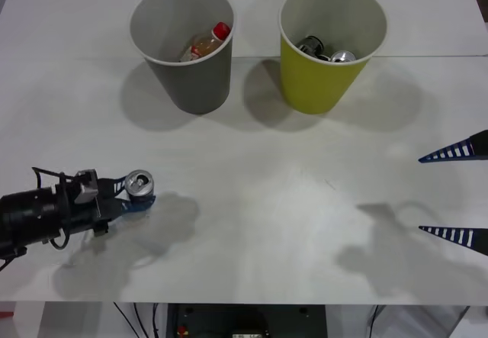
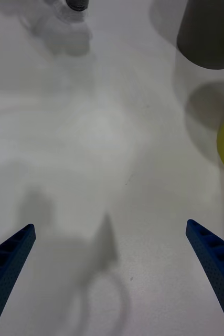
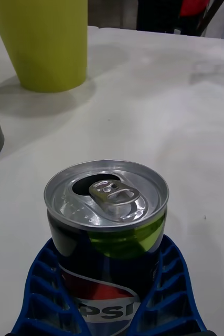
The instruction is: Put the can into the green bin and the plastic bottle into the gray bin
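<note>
Left tool [image 1: 136, 194] clamped around upright can [image 1: 139, 183], just above table [image 1: 267, 223]

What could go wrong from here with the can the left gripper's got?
The left gripper is shut on the can, whose top is open, so tilting it might spill any leftover liquid. The green bin stands past the gray bin, so the carry could clip that. It already holds cans, so a drop may clatter or bounce.
</note>
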Robot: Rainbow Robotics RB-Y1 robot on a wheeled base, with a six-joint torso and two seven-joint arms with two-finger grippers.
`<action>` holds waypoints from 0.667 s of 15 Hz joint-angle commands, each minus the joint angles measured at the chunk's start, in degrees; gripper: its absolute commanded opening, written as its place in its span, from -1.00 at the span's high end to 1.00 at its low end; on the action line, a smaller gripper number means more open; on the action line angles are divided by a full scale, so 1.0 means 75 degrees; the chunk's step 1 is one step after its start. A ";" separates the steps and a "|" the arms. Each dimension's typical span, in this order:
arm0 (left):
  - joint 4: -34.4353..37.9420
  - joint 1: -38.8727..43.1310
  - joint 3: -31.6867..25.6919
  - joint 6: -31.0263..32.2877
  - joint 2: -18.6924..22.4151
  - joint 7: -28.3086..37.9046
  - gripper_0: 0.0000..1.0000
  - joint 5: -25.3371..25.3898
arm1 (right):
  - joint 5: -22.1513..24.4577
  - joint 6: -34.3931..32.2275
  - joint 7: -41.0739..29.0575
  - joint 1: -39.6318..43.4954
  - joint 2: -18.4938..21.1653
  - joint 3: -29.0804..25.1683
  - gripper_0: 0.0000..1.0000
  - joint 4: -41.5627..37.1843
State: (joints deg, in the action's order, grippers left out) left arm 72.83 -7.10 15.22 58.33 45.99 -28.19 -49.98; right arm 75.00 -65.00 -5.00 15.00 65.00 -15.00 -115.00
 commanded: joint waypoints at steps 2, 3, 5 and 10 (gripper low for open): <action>0.1867 0.0536 -0.0787 -0.0289 0.0383 0.2201 0.99 -0.1539 | 0.0000 0.0000 0.0000 0.0000 0.0000 0.0000 -1.00 -0.0001; 0.2277 0.0618 -0.0963 -0.0289 0.0442 0.2716 0.99 -0.1914 | 0.0000 0.0000 0.0000 0.0000 0.0000 0.0000 -1.00 -0.0001; 0.3051 0.0689 -0.1186 -0.0289 0.0582 0.3853 0.99 -0.2500 | 0.0000 0.0000 0.0000 0.0000 0.0000 0.0000 -1.00 -0.0001; 0.4633 0.0689 -0.1643 -0.0278 0.0852 0.6185 0.99 -0.3789 | 0.0000 0.0000 0.0000 0.0000 0.0000 0.0000 -1.00 -0.0001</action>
State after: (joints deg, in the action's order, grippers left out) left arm 105.64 -1.93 3.37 56.23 51.90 15.59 -76.99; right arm 75.00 -65.00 -5.00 15.00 65.00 -15.00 -114.99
